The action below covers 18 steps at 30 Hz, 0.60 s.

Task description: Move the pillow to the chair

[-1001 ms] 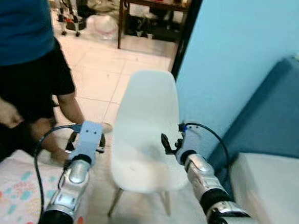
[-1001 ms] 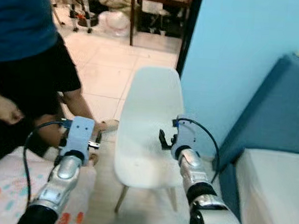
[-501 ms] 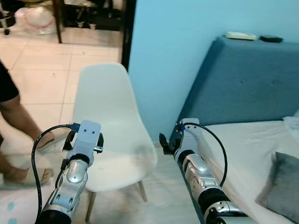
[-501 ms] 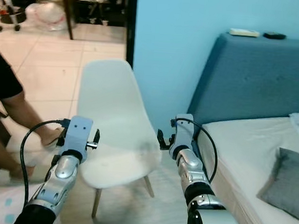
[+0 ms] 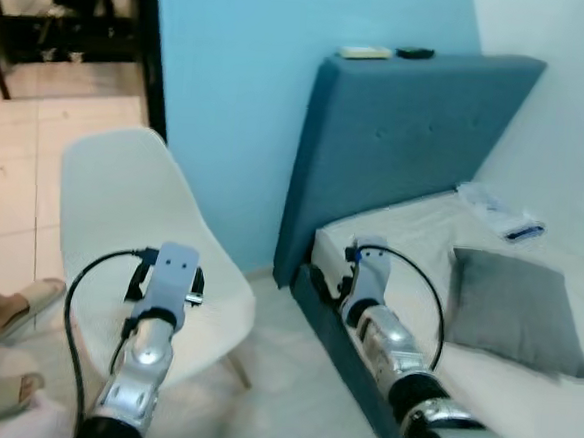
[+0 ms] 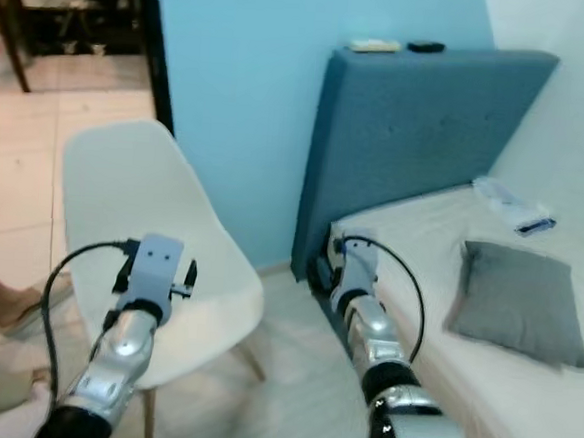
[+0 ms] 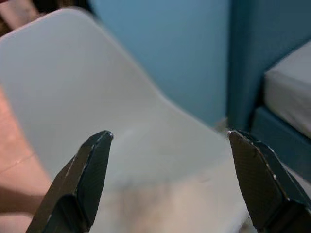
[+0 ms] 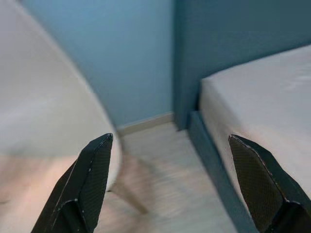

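A grey pillow [image 5: 511,310] lies flat on the bed's mattress [image 5: 411,237] at the right. The white plastic chair [image 5: 103,196] stands on the floor at the left, its seat bare. My left gripper [image 5: 167,282] is held over the chair seat and stands open, with nothing between its fingers [image 7: 87,170]. My right gripper [image 5: 333,280] is open too, at the near corner of the bed, well short of the pillow; past its fingers [image 8: 92,170] I see the chair's edge, the floor and the mattress corner.
A blue padded headboard [image 5: 398,136] stands against the light blue wall, with two small items [image 5: 364,52] on top. A plastic packet [image 5: 498,213] lies on the bed beyond the pillow. A person's sandalled feet [image 5: 21,295] are at the lower left. A doorway with a dark table [image 5: 57,2] opens far left.
The view has swung to the right: the person has slid almost out of frame and the bed with the pillow has come in. Both arms keep the same raised pose, grippers open.
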### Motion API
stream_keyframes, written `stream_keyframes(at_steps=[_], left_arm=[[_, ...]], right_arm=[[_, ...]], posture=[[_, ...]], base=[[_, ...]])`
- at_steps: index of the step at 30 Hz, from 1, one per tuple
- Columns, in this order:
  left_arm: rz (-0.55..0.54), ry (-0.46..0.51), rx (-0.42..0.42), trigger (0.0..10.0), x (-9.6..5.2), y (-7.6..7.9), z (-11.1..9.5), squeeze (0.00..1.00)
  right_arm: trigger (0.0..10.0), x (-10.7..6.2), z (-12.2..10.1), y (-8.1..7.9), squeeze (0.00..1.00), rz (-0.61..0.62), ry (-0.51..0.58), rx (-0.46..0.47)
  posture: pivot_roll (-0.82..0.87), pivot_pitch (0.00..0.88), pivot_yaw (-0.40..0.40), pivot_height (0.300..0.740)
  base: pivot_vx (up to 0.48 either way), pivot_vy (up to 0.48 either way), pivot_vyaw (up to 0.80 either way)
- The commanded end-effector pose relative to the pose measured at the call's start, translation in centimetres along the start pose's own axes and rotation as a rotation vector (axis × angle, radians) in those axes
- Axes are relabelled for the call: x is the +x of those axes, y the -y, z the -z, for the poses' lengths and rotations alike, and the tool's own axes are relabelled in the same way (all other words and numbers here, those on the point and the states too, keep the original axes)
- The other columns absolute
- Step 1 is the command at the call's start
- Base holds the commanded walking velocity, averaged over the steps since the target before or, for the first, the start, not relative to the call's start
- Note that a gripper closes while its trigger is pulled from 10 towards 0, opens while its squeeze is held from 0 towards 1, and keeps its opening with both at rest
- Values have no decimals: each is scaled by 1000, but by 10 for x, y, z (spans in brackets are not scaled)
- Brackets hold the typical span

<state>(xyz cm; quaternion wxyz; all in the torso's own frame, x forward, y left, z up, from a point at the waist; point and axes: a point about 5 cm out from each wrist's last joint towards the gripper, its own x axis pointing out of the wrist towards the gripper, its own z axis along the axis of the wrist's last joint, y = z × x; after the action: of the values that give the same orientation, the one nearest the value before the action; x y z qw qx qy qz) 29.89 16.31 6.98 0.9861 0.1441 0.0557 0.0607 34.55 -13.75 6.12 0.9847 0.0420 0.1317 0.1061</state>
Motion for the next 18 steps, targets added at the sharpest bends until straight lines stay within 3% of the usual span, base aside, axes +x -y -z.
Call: stream_keyframes(at_steps=[1, 18], left_arm=[[14, -6, 13, 10000, -1, 2, 2, 0], [-1, -31, -11, 10000, 0, -3, 6, 0]], right_arm=[[10000, 0, 1, 1, 0, 7, -2, 17], [10000, 1, 0, -2, 0, 7, -4, 7]], posture=[[19, 0, -97, 740], [24, 0, -94, 740]], base=[[0, 0, -800], [0, 0, -800]])
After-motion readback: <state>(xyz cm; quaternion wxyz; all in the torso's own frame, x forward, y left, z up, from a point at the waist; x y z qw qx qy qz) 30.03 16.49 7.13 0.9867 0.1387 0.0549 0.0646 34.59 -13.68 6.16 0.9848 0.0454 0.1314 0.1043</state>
